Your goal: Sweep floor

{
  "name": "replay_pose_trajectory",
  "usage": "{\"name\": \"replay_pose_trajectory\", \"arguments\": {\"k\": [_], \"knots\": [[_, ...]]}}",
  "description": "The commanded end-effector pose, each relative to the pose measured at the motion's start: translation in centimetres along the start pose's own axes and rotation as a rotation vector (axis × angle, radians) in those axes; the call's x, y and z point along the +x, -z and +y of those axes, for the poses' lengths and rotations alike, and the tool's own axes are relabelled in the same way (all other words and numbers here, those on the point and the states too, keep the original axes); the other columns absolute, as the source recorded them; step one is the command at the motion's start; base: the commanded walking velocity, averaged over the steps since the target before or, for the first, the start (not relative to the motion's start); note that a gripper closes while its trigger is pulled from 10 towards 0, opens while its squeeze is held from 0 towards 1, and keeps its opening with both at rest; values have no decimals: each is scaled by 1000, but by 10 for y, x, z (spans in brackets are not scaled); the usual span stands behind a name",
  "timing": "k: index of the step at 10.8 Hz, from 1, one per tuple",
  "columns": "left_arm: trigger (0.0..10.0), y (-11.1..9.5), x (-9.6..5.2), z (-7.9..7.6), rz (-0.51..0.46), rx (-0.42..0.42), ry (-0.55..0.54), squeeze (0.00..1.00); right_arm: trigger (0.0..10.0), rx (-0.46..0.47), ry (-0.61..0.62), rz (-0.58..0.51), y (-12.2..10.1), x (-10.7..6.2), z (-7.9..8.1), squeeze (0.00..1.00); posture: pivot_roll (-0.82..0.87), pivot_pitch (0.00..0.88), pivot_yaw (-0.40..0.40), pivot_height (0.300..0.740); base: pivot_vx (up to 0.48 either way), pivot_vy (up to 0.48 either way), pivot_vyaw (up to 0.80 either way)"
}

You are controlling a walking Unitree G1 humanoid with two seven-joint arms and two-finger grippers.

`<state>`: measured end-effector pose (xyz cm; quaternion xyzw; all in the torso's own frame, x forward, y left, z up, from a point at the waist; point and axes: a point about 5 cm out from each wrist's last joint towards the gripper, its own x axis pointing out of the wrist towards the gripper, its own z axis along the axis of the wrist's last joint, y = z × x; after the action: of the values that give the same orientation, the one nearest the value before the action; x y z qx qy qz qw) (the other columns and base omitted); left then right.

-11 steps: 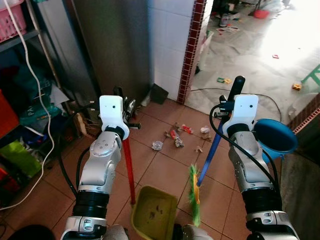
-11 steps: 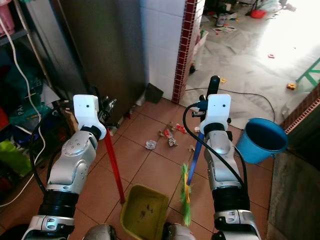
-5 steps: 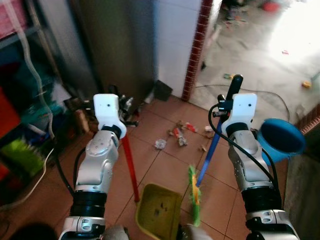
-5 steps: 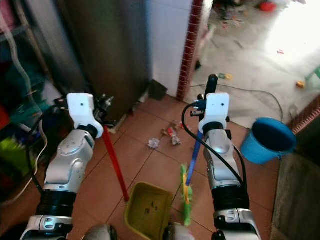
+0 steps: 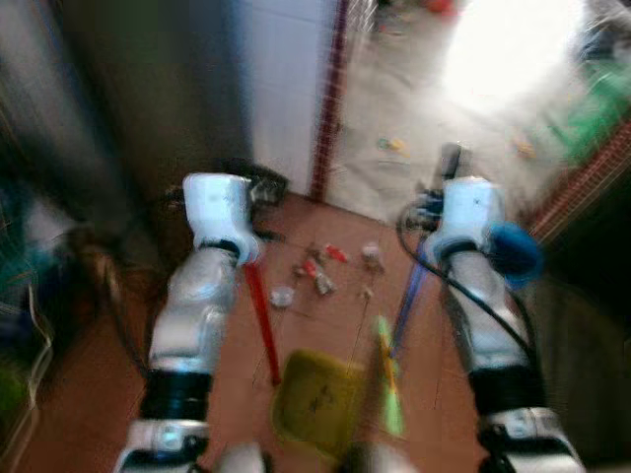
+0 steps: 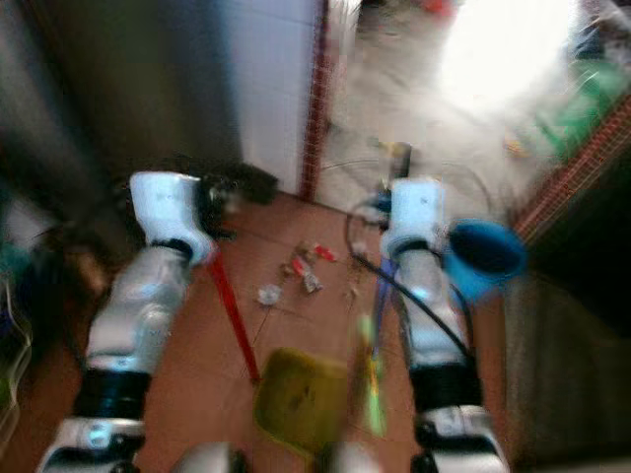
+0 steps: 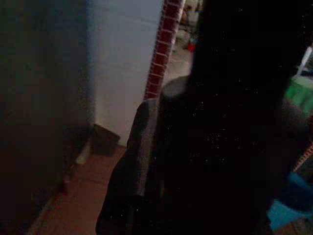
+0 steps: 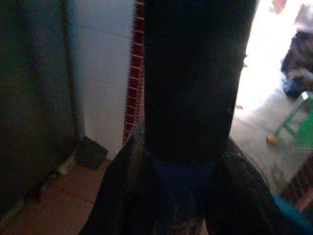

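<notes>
On the floor: a small heap of litter (image 5: 317, 271) lies on the brown tiles (image 5: 89, 394), ahead of the robot, between its two arms and near the red brick pillar (image 5: 328, 94).
Progress: the litter is not yet collected, so the sweeping itself seems hardly begun; the yellow-green dustpan (image 5: 315, 406) looks almost empty, though the head views are blurred and I cannot be sure.
Left to do: bring broom and dustpan up to the heap, push the litter in, and lift it away.
Left end effector (image 5: 252, 189): it is closed on the red handle (image 5: 259, 317) of the dustpan, near its top.
Right end effector (image 5: 442, 185): it is closed around the broom handle (image 5: 409, 304); in the right wrist view the black grip and the blue shaft sit between the fingers (image 8: 124, 191).
Broom axis: the long axis is steep, top leaning away from the robot; the green bristles (image 5: 386, 379) point down toward the robot, just beside the dustpan.
Dustpan axis: the red handle slopes down from the left end effector to the pan, which rests on the floor close to the robot.
Other things: a blue bucket (image 5: 515, 252) stands beside the right arm.
</notes>
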<state>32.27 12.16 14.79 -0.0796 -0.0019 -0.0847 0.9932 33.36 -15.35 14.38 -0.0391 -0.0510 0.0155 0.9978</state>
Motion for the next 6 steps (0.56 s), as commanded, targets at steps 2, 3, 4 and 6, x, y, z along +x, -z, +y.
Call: {"name": "replay_pose_trajectory", "arguments": {"k": [2, 3, 4, 6], "knots": [[10000, -6, 1, -19, -27, -24, 60, 0, 10000, -13, 31, -34, -8, 2, -12, 0, 8, 76, -47, 740, 300, 375, -509], [10000, -6, 2, -18, -26, -21, 58, 0, 10000, -14, 29, -35, -8, 4, -12, 0, 9, 71, -47, 740, 300, 375, 0], [10000, -7, 2, -18, -29, -23, 55, 0, 10000, -15, 29, -38, -9, 5, -11, 0, 9, 71, -47, 740, 296, 379, 0], [10000, -9, 3, -18, -40, -17, 42, 0, 10000, -12, 28, -42, -10, 7, -11, 0, 9, 64, -49, 740, 296, 377, 0]]}}
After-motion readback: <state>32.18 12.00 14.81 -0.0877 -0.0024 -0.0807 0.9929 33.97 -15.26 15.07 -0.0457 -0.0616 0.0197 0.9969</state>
